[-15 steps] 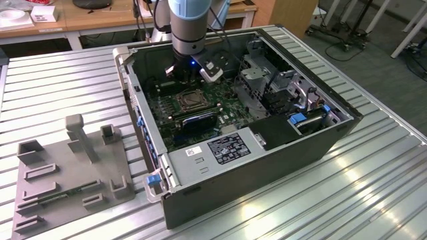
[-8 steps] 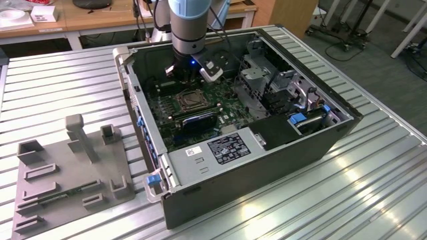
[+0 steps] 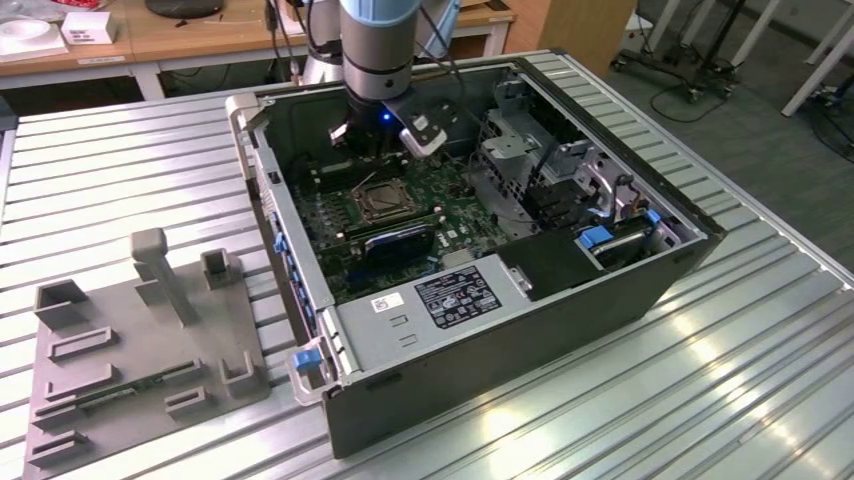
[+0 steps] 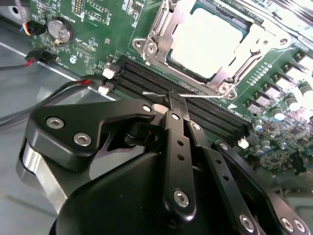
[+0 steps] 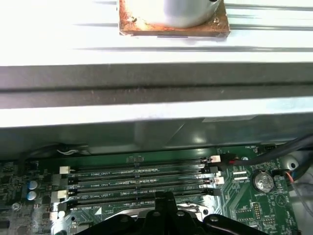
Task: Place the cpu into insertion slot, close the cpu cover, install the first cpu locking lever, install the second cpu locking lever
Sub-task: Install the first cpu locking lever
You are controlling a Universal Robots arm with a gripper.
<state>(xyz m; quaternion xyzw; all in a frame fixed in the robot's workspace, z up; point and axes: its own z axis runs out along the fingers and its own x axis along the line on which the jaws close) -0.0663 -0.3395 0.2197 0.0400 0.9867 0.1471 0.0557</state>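
The cpu [image 4: 205, 41] lies flat in its socket [image 3: 378, 203] on the green motherboard, its pale metal top showing through the window of the cpu cover [image 4: 159, 32]. The silver cover frame lies down over it. A thin silver locking lever [image 4: 203, 96] stretches across the black memory slots [image 4: 142, 81] beside the socket. My gripper [image 4: 175, 100] is shut, and its black fingertips meet right at this lever wire. In the exterior view the gripper [image 3: 360, 140] hangs inside the open computer case just behind the socket. The first wrist view has the gripper [image 5: 164, 203] over the memory slots [image 5: 137, 178].
The case [image 3: 534, 330] lies on its side on a ribbed metal table, its walls enclosing the board. Drive cages [image 3: 534, 150] stand at the exterior view's right. Cables [image 4: 58, 95] and a coin battery [image 4: 61, 30] sit near the gripper. A grey fixture tray [image 3: 134, 350] lies outside the case.
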